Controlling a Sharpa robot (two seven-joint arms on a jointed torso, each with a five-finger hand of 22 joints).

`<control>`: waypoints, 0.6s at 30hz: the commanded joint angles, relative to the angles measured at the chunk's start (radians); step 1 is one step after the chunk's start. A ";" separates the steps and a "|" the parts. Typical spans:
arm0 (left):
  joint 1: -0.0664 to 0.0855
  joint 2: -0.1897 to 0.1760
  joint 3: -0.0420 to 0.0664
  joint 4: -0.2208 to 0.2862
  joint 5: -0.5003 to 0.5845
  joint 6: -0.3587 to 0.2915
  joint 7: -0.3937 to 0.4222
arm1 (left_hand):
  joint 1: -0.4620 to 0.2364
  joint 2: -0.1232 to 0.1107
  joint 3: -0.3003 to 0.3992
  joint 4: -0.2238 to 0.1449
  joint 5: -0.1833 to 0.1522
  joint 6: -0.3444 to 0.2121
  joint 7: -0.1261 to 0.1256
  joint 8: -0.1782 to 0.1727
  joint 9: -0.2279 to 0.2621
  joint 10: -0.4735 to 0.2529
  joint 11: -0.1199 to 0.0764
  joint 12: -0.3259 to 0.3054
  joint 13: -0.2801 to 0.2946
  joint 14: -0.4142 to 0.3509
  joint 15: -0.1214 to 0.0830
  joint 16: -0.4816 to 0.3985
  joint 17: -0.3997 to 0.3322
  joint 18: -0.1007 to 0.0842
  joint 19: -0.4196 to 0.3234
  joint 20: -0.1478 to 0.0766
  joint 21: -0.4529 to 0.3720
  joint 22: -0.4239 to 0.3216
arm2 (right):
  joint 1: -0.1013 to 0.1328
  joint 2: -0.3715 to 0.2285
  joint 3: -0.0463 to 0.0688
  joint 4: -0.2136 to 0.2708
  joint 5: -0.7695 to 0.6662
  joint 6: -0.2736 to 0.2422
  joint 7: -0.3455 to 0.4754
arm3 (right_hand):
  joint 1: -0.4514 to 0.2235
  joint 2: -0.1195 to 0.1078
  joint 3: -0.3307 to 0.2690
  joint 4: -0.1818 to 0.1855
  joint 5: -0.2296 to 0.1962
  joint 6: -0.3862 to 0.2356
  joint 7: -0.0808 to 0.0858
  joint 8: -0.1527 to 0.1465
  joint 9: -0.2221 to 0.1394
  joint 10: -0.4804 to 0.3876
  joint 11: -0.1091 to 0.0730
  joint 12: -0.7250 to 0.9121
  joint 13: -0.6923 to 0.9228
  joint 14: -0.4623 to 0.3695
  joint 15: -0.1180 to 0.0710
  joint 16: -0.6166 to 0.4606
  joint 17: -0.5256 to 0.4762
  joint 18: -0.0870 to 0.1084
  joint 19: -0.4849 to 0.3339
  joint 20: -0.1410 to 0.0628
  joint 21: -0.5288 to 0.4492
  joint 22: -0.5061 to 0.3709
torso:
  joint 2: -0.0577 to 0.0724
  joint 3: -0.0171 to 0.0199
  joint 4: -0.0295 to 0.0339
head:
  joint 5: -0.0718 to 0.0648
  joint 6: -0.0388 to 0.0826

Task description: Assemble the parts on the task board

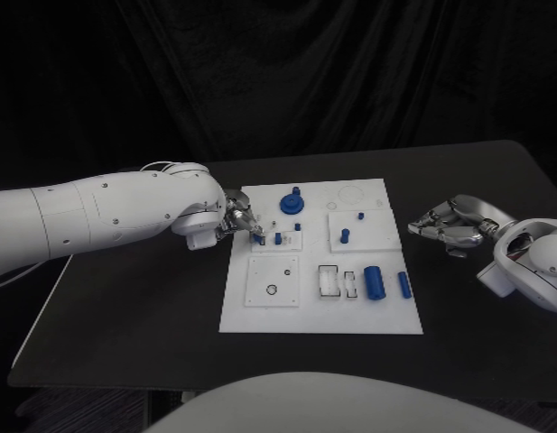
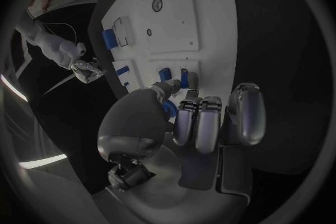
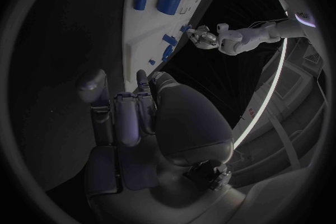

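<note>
Small blue peg [image 1: 278,239], upright in the square block at the upper left of the task board [image 1: 259,316]. Note that it stands just beside the left hand [image 1: 236,223], on that hand's board side, its long axis vertical. The fingers [image 2: 197,123] curl toward it; they grasp a blue piece. The right hand [image 1: 450,225], fingers clenched on nothing, hovers over the desk [image 1: 135,325] off the board's right edge, well apart. You would judge the left hand nearer.
</note>
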 commanded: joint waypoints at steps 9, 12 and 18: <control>-0.020 0.000 0.001 -0.008 0.003 -0.011 0.032 | -0.012 0.001 0.001 0.006 -0.008 0.005 -0.003 0.004 0.001 0.105 -0.007 0.003 0.263 0.104 -0.009 0.003 0.263 0.010 -0.005 -0.002 -0.005 0.160 | -0.003 -0.003 0.001 0.003 -0.002 0.003 -0.007 | 0.013 0.000 0.006 0.000 0.003 0.006 0.001 -0.006 -0.001 -0.008 0.001 -0.003 0.015 0.013 -0.007 -0.004 0.131 0.007 -0.009 0.000 -0.005 0.108 | 0.000 0.0000 0.0003 | -0.003 0.000; -0.024 0.001 0.001 -0.009 0.003 -0.015 0.037 | -0.012 0.002 0.001 0.007 -0.010 0.006 -0.003 0.004 0.002 0.105 -0.007 0.003 0.263 0.104 -0.009 0.003 0.263 0.011 -0.008 -0.002 -0.009 0.159 | -0.003 -0.003 0.001 0.003 -0.002 0.003 -0.007 | 0.013 0.000 0.006 0.000 0.003 0.006 0.001 -0.006 -0.001 -0.008 0.001 -0.003 0.015 0.013 -0.007 -0.004 0.131 0.007 -0.009 0.000 -0.005 0.108 | 0.000 0.0001 0.0000 | -0.003 0.000; -0.029 0.002 0.001 -0.008 0.003 -0.022 0.043 | -0.013 0.003 0.002 0.008 -0.012 0.007 -0.003 0.005 0.002 0.105 -0.007 0.003 0.263 0.104 -0.009 0.003 0.263 0.011 -0.009 -0.002 -0.011 0.158 | -0.003 -0.003 0.001 0.002 -0.002 0.004 -0.007 | 0.012 -0.001 0.006 0.002 0.005 0.006 0.001 -0.006 -0.001 -0.009 0.002 -0.003 0.014 0.013 -0.007 -0.005 0.131 0.007 -0.010 0.000 -0.007 0.107 | -0.001 0.0006 -0.0002 | -0.003 0.000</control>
